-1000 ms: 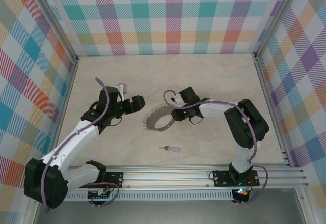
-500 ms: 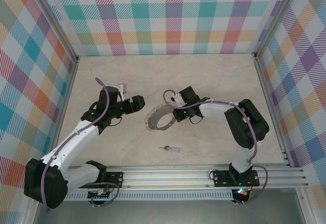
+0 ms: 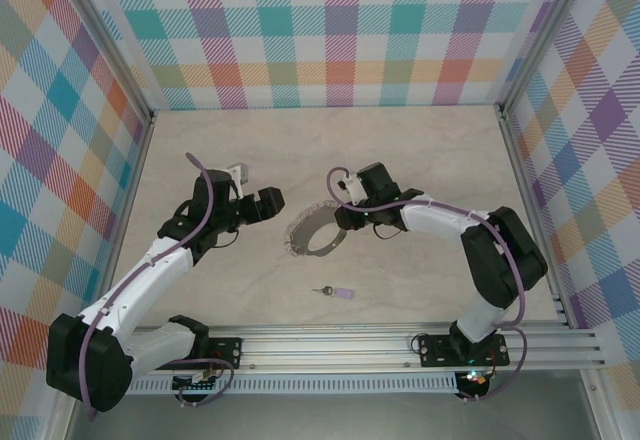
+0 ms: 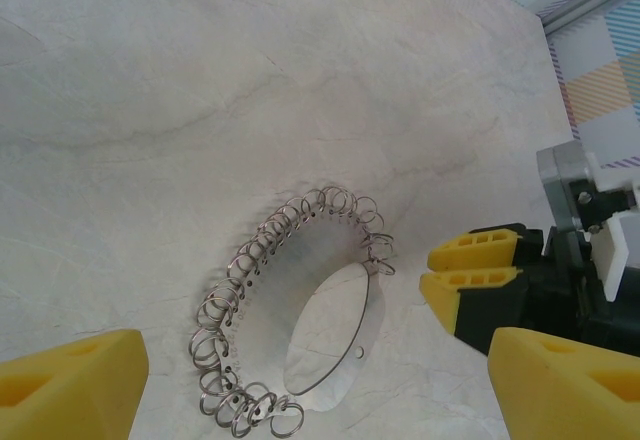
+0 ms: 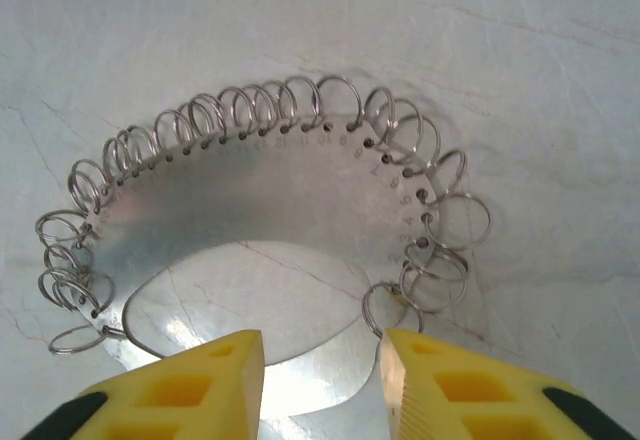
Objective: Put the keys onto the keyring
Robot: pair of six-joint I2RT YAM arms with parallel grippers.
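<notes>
Nearest, the two arm bases sit on an aluminium rail (image 3: 340,340) at the 6 o'clock edge of the pale marbled surface (image 3: 420,160). Just beyond the rail lie the keys (image 3: 335,291), flat on the surface: a tiny dark key with its lilac tag at the key's 3 o'clock end. Nothing touches them, and both arms are well clear.

Further in, at the keys' 12 o'clock, the keyring (image 3: 322,244) rests on the surface, apart from the keys. In the left wrist view it is a broad silvery band (image 4: 290,280) around an oval hole, lying flat, with small wire loops crowded along its outer rim.

The right arm (image 3: 480,240) reaches in from 3 o'clock, and its jaws are at about 2 o'clock of the keyring. In the right wrist view the yellow fingers (image 5: 200,380) stand partly apart, with the near edge of the band (image 5: 260,200) showing in the gap between them. Whether either finger touches the metal cannot be told, and nothing is clamped.

The left arm (image 3: 150,270) comes up from 7 o'clock, and its jaws hang at about 10 o'clock of the keyring, near it but apart. In its wrist view its yellow fingers (image 4: 70,385) are spread wide and hold nothing.

Farthest off, plaid walls (image 3: 330,30) close the surface at 9, 12 and 3 o'clock.
</notes>
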